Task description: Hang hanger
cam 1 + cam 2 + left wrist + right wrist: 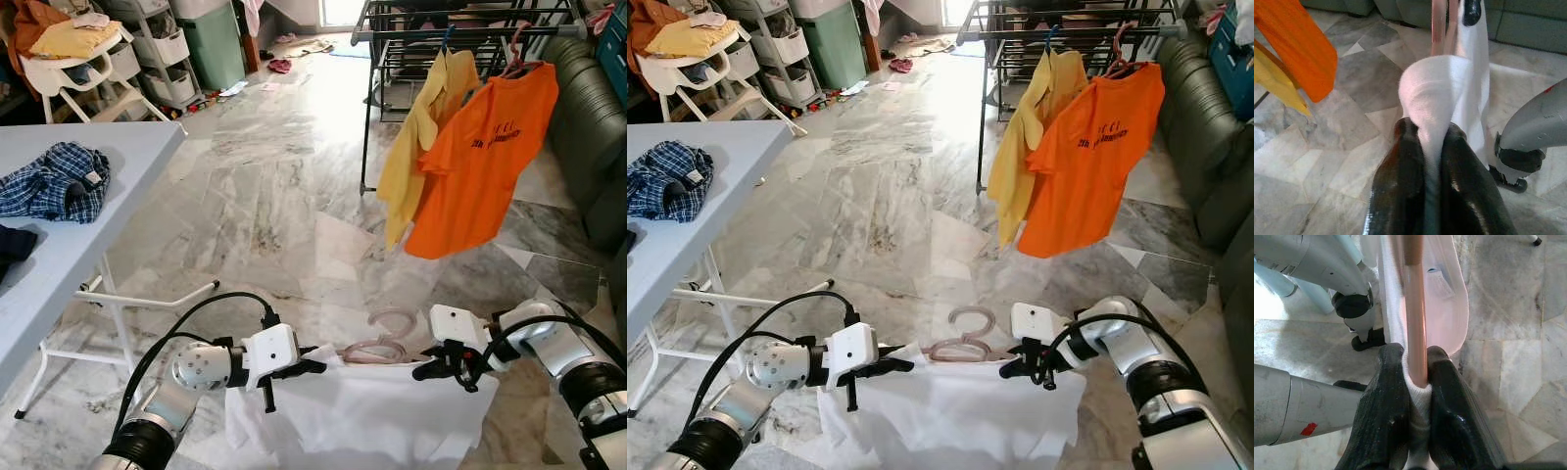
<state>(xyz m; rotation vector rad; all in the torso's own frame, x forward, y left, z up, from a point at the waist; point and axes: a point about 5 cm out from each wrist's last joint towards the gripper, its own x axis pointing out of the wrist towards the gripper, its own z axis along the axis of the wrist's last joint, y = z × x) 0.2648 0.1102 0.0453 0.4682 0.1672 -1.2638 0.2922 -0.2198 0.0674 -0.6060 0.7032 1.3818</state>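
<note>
The lower hem of the white garment (362,411) is cut off by the frame edge, and the arms of the pink hanger (377,345) are hidden inside its shoulders. The garment is held stretched between the two grippers: the left gripper (312,366) is pinched on one shoulder, the right gripper (427,370) on the other, hanger rod included. The writing on the orange shirt (480,162) cannot be read.
</note>
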